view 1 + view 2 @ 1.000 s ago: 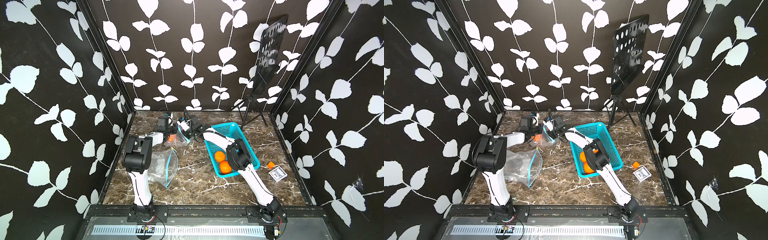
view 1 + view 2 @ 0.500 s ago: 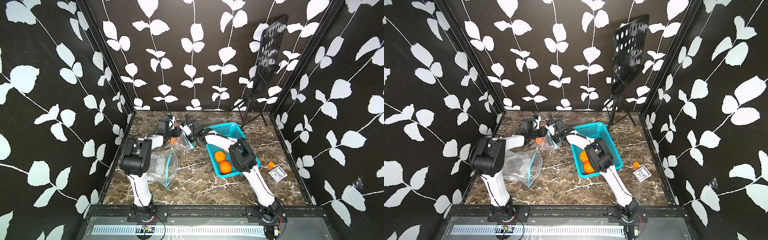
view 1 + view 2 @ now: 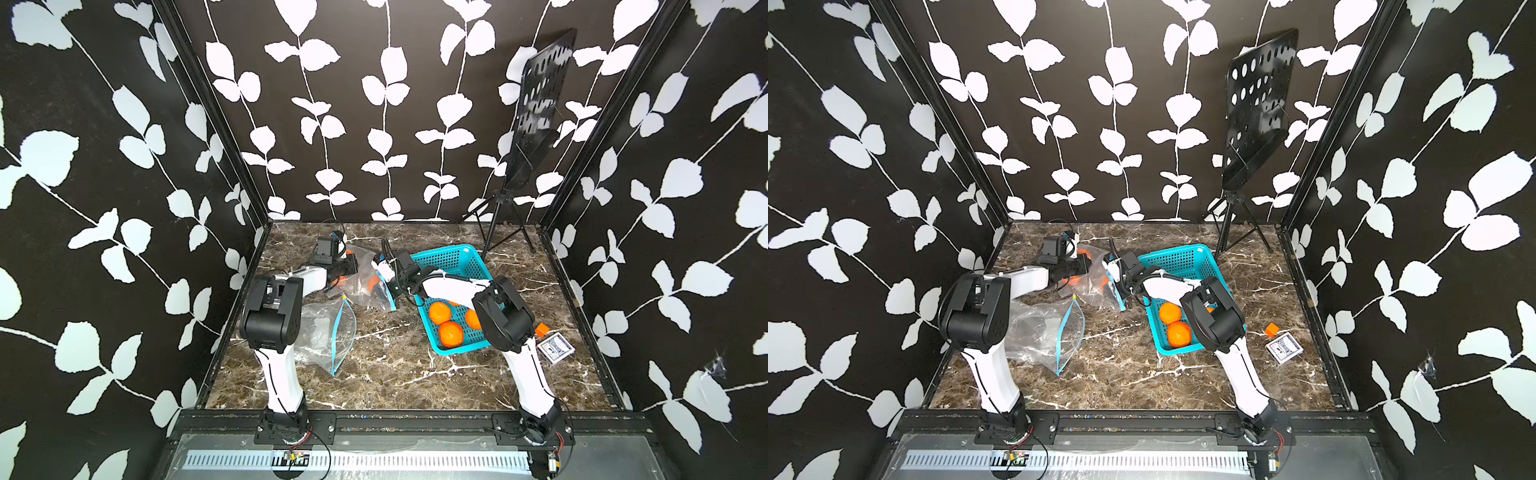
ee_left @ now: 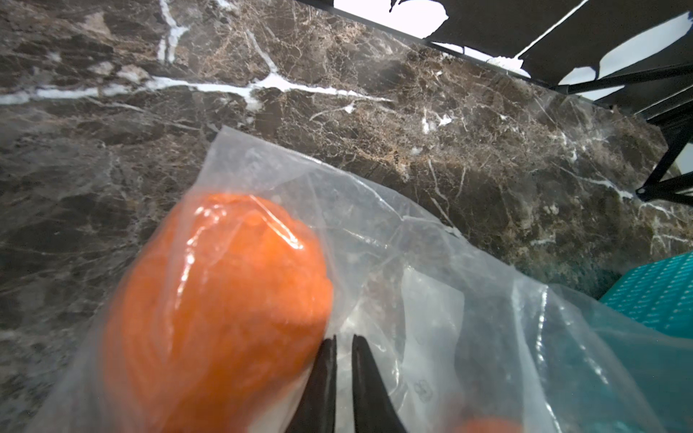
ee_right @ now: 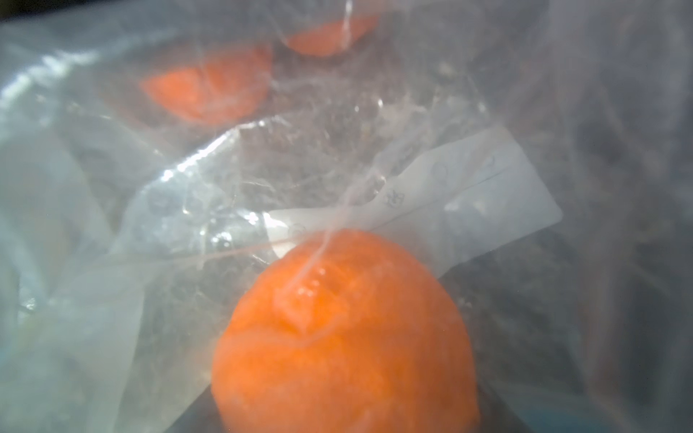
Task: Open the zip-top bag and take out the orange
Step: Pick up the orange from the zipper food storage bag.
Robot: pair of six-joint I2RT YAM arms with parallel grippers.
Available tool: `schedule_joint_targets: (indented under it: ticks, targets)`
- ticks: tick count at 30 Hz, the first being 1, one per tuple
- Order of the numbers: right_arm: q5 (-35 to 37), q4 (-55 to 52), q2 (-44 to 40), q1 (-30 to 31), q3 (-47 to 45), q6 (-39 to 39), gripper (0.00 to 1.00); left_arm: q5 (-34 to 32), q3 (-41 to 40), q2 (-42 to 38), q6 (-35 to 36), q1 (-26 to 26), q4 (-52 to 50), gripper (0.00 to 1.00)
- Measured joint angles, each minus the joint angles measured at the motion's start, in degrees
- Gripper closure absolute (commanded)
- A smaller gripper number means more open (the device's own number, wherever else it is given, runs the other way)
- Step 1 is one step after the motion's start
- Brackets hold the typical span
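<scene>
The bag lies crumpled on the table, far and central, just left of the basket. Its blue zip is at the right end.

The left gripper is at the bag's left side. In the left wrist view its black fingertips stand a narrow slit apart against the film. Whether any plastic is caught between them cannot be told.

An orange sits inside the bag right beside those tips, under wrinkled plastic.

The right gripper meets the bag at the zip end. Its fingers show only dimly through the film in the right wrist view, but they stand wide apart.

A second orange fills the lower part of the right wrist view, also behind plastic.

Three fruits lie in the near end of the basket.

A second bag lies near left, beside the left arm. A card deck and a small orange block sit right of the basket. A music stand stands at the far right.
</scene>
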Motion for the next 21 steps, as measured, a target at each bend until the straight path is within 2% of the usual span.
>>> schedule_joint_targets:
  ticks: [2,6,10,14,17,21]
  targets:
    - [-0.8,0.3,0.0,0.0,0.0,-0.2,0.42,0.9,-0.9,-0.4,0.0,0.0,0.7,0.59]
    - [-1.7,0.3,0.0,0.0,0.0,0.0,0.42,3.6,-4.5,-4.5,0.0,0.1,2.2,0.51]
    - [-2.4,0.4,0.0,0.0,0.0,1.0,0.42,5.7,-10.4,-13.8,0.1,0.1,5.2,0.45]
    - [-2.3,0.4,0.0,0.0,0.2,2.5,0.42,8.3,-15.0,-22.3,-1.2,-0.5,8.1,0.43]
    - [-2.3,0.7,0.0,0.0,0.2,3.9,0.43,8.5,-17.3,-24.9,-2.9,-3.9,9.3,0.41]
    - [-2.3,0.8,0.0,0.0,1.0,5.0,0.43,8.6,-19.4,-24.6,-5.1,-9.9,9.7,0.4]
